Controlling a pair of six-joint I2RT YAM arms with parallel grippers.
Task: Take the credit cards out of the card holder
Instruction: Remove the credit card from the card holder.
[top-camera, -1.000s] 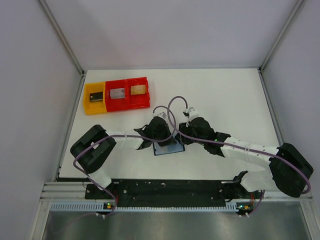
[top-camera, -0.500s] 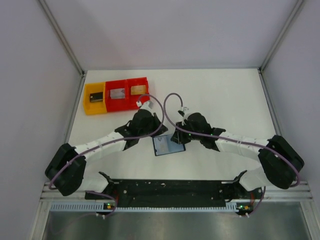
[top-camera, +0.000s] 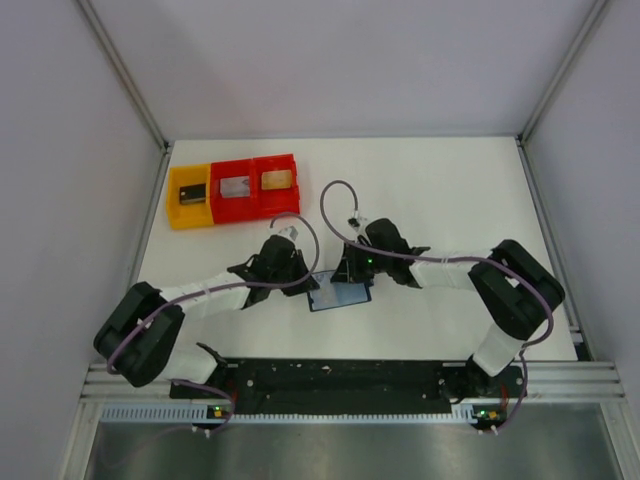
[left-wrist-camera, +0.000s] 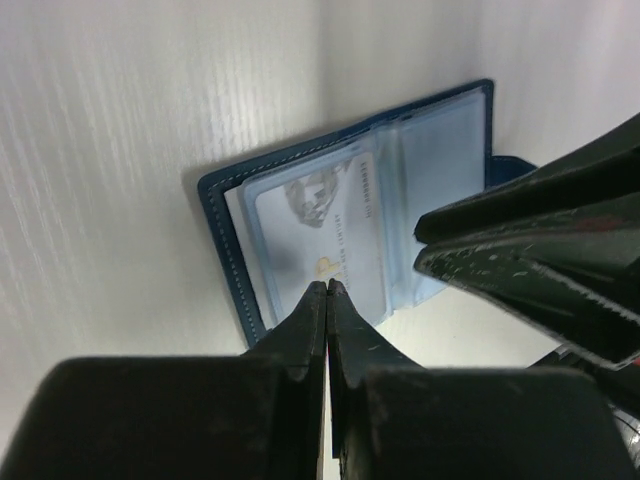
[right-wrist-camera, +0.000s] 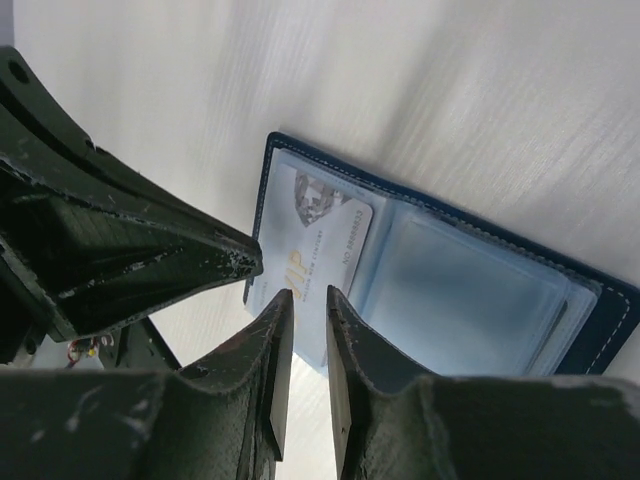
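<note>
The card holder (top-camera: 341, 297) lies open on the white table, dark navy outside with light blue clear sleeves inside (left-wrist-camera: 440, 150) (right-wrist-camera: 470, 290). A pale card (left-wrist-camera: 320, 225) (right-wrist-camera: 322, 235) with gold lettering sits in its left sleeve. My left gripper (top-camera: 311, 282) (left-wrist-camera: 327, 286) is shut, its tips at the card's near edge; I cannot tell whether they touch it. My right gripper (top-camera: 346, 284) (right-wrist-camera: 309, 294) has its jaws a narrow gap apart, empty, just above the same card's near edge. Each gripper shows in the other's wrist view.
A yellow bin (top-camera: 189, 212) and two joined red bins (top-camera: 258, 207) stand at the back left, each holding a card-like item. The booth's grey walls close in the table at the left, right and back. The arms' cables loop above the holder.
My left gripper swung out toward the bins, then came back down to the holder's left side. My right gripper shifted left over the holder. The holder stays open in place.
</note>
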